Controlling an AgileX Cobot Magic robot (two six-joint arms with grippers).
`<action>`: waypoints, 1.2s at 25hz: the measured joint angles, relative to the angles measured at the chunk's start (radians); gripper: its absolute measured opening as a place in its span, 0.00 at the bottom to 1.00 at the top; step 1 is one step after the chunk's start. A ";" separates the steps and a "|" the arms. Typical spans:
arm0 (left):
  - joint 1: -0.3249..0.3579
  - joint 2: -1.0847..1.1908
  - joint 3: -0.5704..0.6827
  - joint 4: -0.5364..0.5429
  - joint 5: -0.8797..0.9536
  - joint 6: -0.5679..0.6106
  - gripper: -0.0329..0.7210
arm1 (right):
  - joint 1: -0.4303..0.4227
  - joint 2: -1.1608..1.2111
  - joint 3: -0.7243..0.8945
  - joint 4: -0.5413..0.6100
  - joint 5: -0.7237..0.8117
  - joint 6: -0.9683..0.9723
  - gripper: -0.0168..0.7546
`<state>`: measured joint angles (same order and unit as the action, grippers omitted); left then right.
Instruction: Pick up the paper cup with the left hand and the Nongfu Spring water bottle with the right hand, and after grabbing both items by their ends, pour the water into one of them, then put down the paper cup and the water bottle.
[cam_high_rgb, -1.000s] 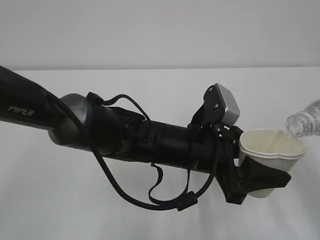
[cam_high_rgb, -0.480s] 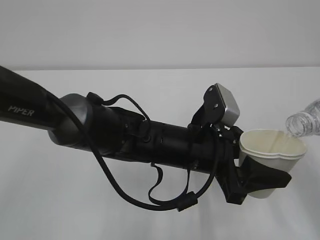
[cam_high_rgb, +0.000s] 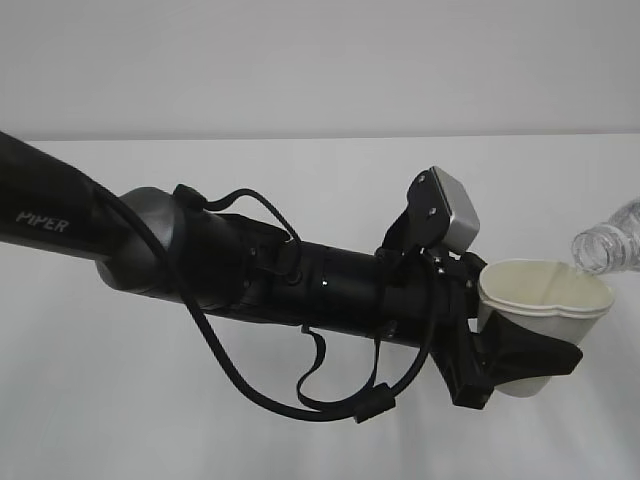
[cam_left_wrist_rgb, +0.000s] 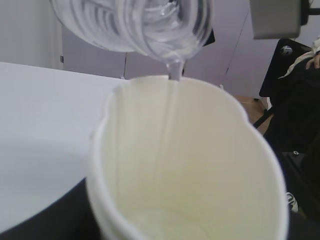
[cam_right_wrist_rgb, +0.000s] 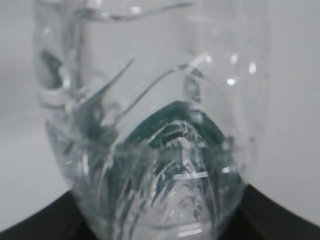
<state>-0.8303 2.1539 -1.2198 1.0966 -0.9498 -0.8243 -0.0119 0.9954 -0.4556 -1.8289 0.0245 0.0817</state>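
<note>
Nearest in the exterior view, the thick black arm (cam_high_rgb: 250, 275) marked "PIPER" crosses most of the frame, its loose cables (cam_high_rgb: 300, 400) hanging below and its base cut off at the left edge. The left claw (cam_high_rgb: 520, 362) hides the lower wall of the one paper cup (cam_high_rgb: 545, 290), which it clamps by the sides, squeezing the rim out of round; the cup is held up off the white surface (cam_high_rgb: 120, 400). Only the neck of the one water bottle (cam_high_rgb: 605, 245) enters from the right edge, tilted with its open mouth just over the cup's far rim; the rest is cut off. The left wrist view shows a thin stream of water (cam_left_wrist_rgb: 174, 75) falling into the cup, with a shallow pool at the bottom, blurred. The right claw (cam_right_wrist_rgb: 160, 225) shows only as dark edges around the bottle's base, closed on it; the green label is a smear through the plastic. Beyond, the surface meets a plain pale wall (cam_high_rgb: 320, 60).
</note>
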 joint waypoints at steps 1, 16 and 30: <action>0.000 0.000 0.000 0.000 0.000 0.000 0.60 | 0.000 0.000 0.000 0.000 0.000 0.000 0.54; 0.000 0.000 0.000 0.000 0.000 0.000 0.60 | 0.000 0.000 0.000 0.000 0.000 -0.011 0.54; 0.000 0.000 0.000 0.002 -0.002 -0.002 0.60 | 0.000 0.000 0.000 0.000 0.000 -0.021 0.54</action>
<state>-0.8303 2.1539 -1.2198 1.0987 -0.9523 -0.8261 -0.0119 0.9954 -0.4556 -1.8289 0.0245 0.0605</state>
